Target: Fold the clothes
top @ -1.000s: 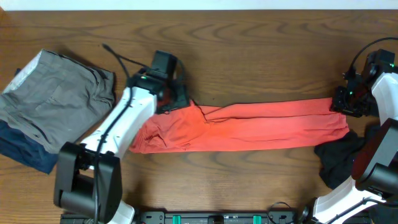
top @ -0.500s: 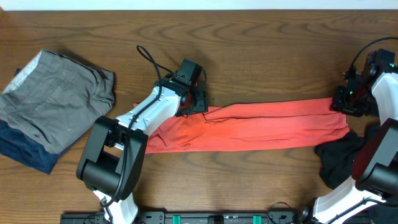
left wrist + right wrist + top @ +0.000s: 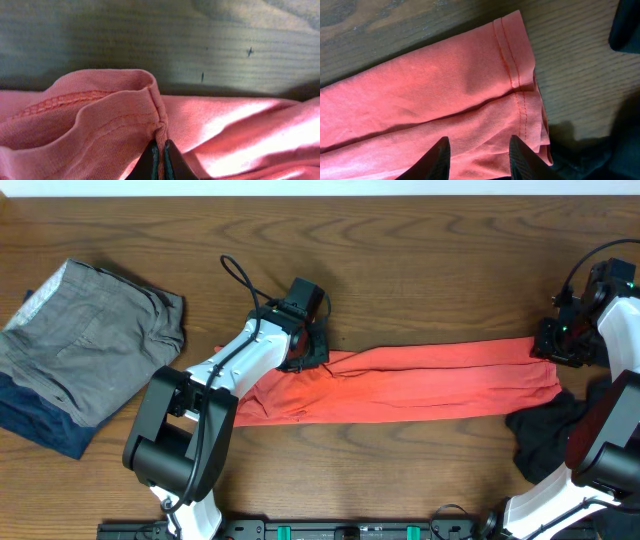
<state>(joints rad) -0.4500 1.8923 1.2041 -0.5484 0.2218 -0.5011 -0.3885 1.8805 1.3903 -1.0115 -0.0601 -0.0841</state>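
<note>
The left fingers are now pinching shut on a raised ridge of the coral-red T-shirt; half a second ago they were standing open over that same spot. The grab is sitting on the band's far edge, left of its middle, and it is looking complete. The right fingers are resting partly apart over the stitched hem at the right end as before, gripping nothing that I can make out. The shirt is lying as a long, narrow band across the wood-grain tabletop. It is soft cotton jersey, rumpling at its left end and lying smooth toward the right. Folded grey trousers are lying at the left, well apart.
</note>
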